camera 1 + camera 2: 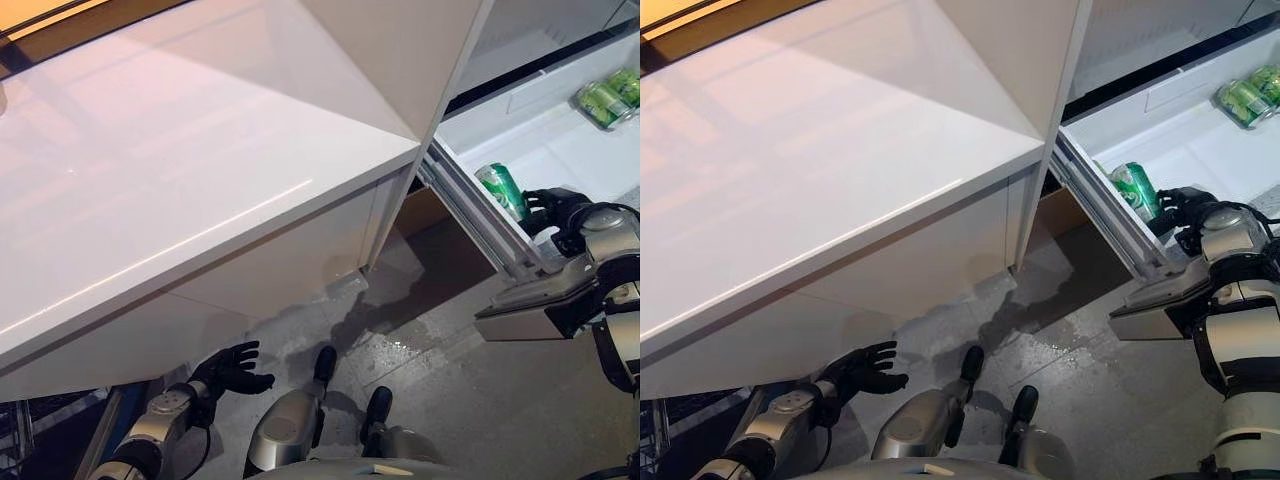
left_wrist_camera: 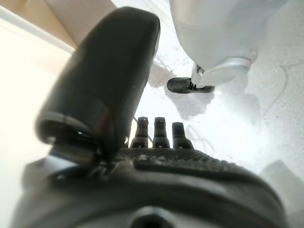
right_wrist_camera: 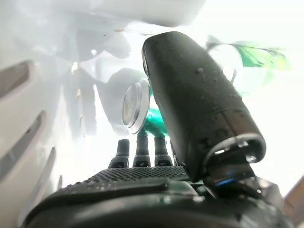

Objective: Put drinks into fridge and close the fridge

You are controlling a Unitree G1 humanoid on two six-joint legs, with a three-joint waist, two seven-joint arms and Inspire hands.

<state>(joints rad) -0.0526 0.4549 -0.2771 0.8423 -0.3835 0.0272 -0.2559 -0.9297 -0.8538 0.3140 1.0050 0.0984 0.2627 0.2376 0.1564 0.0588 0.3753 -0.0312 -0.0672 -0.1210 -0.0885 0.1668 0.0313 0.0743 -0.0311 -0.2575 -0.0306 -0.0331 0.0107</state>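
A green drink can [image 1: 502, 190] lies tilted near the front rail inside the pulled-out white fridge drawer [image 1: 545, 140]. My right hand [image 1: 556, 210] reaches over the drawer's front edge right beside the can. In the right wrist view its fingers [image 3: 142, 147] point straight toward the can's silver end [image 3: 134, 108], and the thumb [image 3: 199, 104] stands alongside, not closed round it. Two more green cans [image 1: 608, 98] lie at the drawer's far right. My left hand [image 1: 232, 370] hangs low above the floor with fingers spread and nothing in it.
A large white cabinet top [image 1: 200, 180] fills the left and middle, with the left hand clear in front of it. A tall white fridge wall [image 1: 410, 60] stands between it and the drawer. Grey floor [image 1: 450, 370] with wet patches lies below the drawer's metal rail [image 1: 475, 215].
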